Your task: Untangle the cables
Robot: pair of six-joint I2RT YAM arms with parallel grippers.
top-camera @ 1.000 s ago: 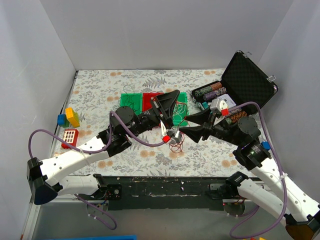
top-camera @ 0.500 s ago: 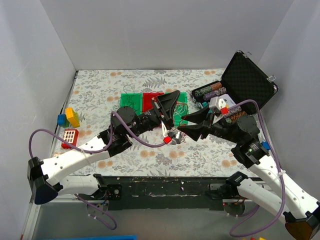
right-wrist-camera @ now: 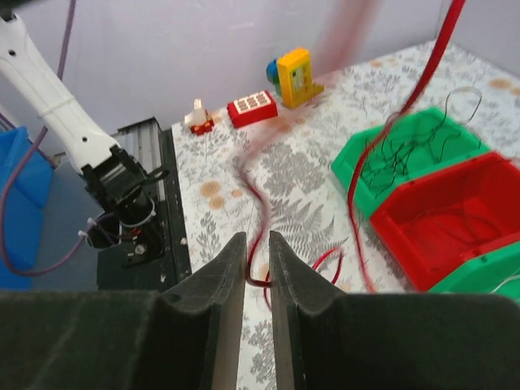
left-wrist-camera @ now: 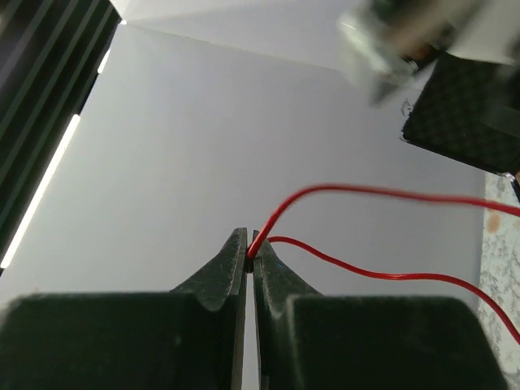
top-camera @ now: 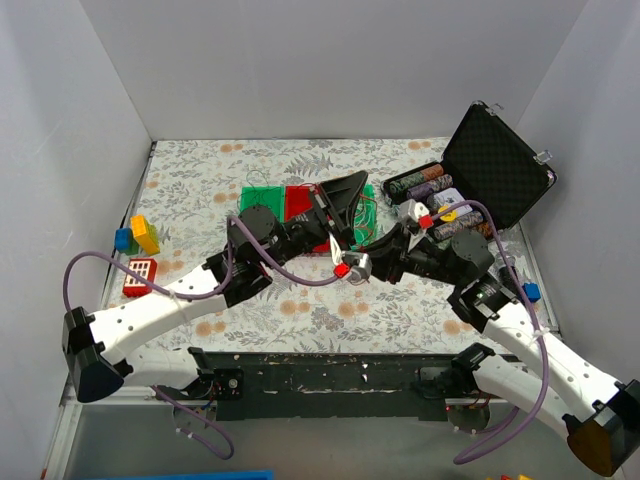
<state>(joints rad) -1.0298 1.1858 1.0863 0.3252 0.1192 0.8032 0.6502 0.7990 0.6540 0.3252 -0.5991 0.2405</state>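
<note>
The cables show as red strands, held up between the two arms. My left gripper (top-camera: 360, 180) is raised above the bins. In the left wrist view it (left-wrist-camera: 250, 245) is shut on a red cable (left-wrist-camera: 349, 193) that loops off to the right. My right gripper (top-camera: 368, 265) sits at the strands. In the right wrist view its jaws (right-wrist-camera: 257, 268) stand a narrow gap apart, with a blurred red cable (right-wrist-camera: 262, 236) running down between them. More red strands (right-wrist-camera: 357, 187) hang beside it.
Green bin (top-camera: 262, 198), red bin (top-camera: 297, 203) and another green bin (top-camera: 366, 218) lie behind the red strands; one green bin (right-wrist-camera: 455, 134) holds thin black wires (right-wrist-camera: 398, 146). An open black case (top-camera: 497, 165) with chip rolls stands back right. Toy blocks (top-camera: 138, 236) lie left.
My right gripper moved left onto the red strands and its jaws narrowed from wide to a slim gap. My left gripper rose slightly, still holding the red cable.
</note>
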